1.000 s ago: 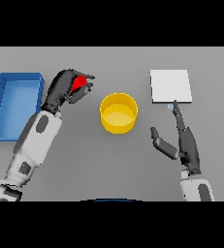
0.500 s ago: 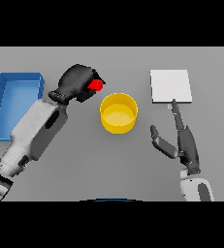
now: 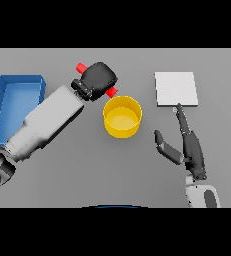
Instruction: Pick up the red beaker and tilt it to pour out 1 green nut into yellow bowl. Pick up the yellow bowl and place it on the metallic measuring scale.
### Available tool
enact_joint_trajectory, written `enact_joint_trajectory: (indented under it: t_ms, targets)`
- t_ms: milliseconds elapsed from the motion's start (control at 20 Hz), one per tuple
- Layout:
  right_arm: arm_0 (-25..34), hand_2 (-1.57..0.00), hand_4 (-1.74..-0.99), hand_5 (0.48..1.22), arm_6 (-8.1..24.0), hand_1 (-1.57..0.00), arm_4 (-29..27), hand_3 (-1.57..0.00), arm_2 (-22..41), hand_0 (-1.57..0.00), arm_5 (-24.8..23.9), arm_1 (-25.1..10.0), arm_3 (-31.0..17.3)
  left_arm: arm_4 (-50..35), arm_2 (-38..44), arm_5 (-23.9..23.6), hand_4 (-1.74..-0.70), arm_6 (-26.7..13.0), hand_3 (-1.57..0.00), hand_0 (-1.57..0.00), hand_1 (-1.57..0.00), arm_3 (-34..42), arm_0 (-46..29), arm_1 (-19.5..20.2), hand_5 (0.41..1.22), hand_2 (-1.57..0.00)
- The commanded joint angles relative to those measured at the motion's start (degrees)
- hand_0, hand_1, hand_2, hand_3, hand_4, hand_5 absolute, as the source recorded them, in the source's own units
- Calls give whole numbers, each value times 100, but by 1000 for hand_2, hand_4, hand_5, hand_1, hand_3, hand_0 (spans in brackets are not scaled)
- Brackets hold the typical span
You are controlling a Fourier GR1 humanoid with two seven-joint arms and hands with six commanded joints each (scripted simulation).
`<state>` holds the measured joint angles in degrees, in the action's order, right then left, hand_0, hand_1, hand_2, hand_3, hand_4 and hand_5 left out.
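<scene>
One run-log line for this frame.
left hand: shut on red beaker, tilted at yellow bowl | right hand: open, idle | scale: bare

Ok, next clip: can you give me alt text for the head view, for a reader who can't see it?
The robot's left hand grips a red beaker tipped sideways beside the rim of a yellow bowl on a grey table. The right hand rests open just below a metallic measuring scale; a blue tray sits far left.

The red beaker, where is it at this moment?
Head view, left of centre: the red beaker lies tilted in the left hand, just beyond the yellow bowl.
</scene>
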<state>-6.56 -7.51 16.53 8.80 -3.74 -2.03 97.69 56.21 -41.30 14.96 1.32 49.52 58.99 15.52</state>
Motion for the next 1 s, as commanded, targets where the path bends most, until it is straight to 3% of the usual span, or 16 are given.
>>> enact_joint_trajectory:
  t_ms: [0,200,650,800,950]
  targets:
    - [-16,1,-1065,676,16,1,3,1,43,1,52,-2,16,145,-180,29,-1672,77,-1571,-1571,-1571,-113,111,6,1217,-1571]
    - [-17,1,-1064,690,-101,1,-15,1,36,1,89,-22,-84,608,-787,223,-1712,100,-1571,-1571,-1571,-478,528,-71,1219,-1571]
    - [-77,1,-1053,697,-146,1,-97,1,37,1,94,35,-2,1180,-1590,-44,-1736,-80,-1571,-1571,-1571,-737,830,-247,1221,-1571]
    - [-21,1,-1076,678,-20,1,110,1,59,1,-59,58,-58,1427,-1973,-68,-1735,-6,-1571,-1571,-1571,-708,916,-281,1221,-1571]
    - [11,1,-1077,676,-188,1,119,1,68,1,-64,62,-153,1622,-2274,18,-1733,123,-1571,-1571,-1571,-826,1189,-341,1221,-1571]
